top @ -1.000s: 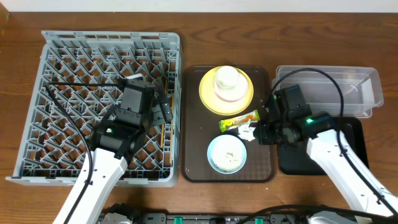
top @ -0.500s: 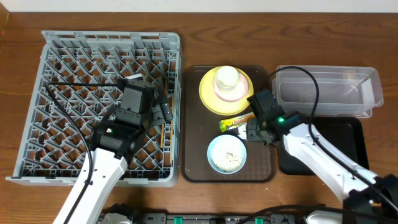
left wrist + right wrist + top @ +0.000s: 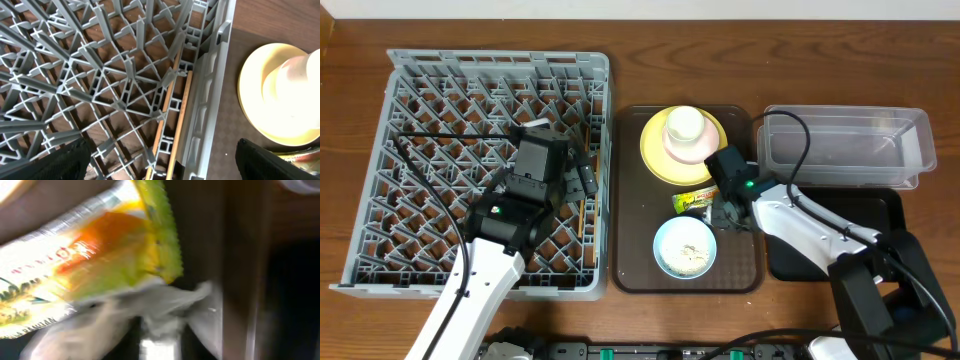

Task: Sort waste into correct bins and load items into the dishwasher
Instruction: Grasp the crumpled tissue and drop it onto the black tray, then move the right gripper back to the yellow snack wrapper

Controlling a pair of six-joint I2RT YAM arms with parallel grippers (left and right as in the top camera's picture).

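Note:
My left gripper (image 3: pixel 582 182) hangs open and empty over the right edge of the grey dish rack (image 3: pixel 410 70); in the left wrist view (image 3: pixel 162 167) its fingers straddle the wooden chopsticks (image 3: pixel 180 120) lying in the rack. My right gripper (image 3: pixel 723 212) is down on the brown tray, next to the snack wrapper (image 3: pixel 692 199). In the blurred right wrist view its fingers (image 3: pixel 160 345) sit close on either side of the white tissue (image 3: pixel 165 305), just below the wrapper (image 3: pixel 100 265). The yellow plate (image 3: pixel 655 150) carries a white bowl and cup (image 3: pixel 685 130). The light blue bowl (image 3: pixel 685 248) holds beige scraps.
The brown serving tray (image 3: pixel 630 200) lies between the rack and the bins. The clear tub (image 3: pixel 840 150) stands at the back right, with the black tray (image 3: pixel 890 225) in front of it, partly under my right arm. Cables trail over both.
My right gripper has swung left from the black tray's edge onto the tissue beside the wrapper, and now covers it from above. The left arm has not moved.

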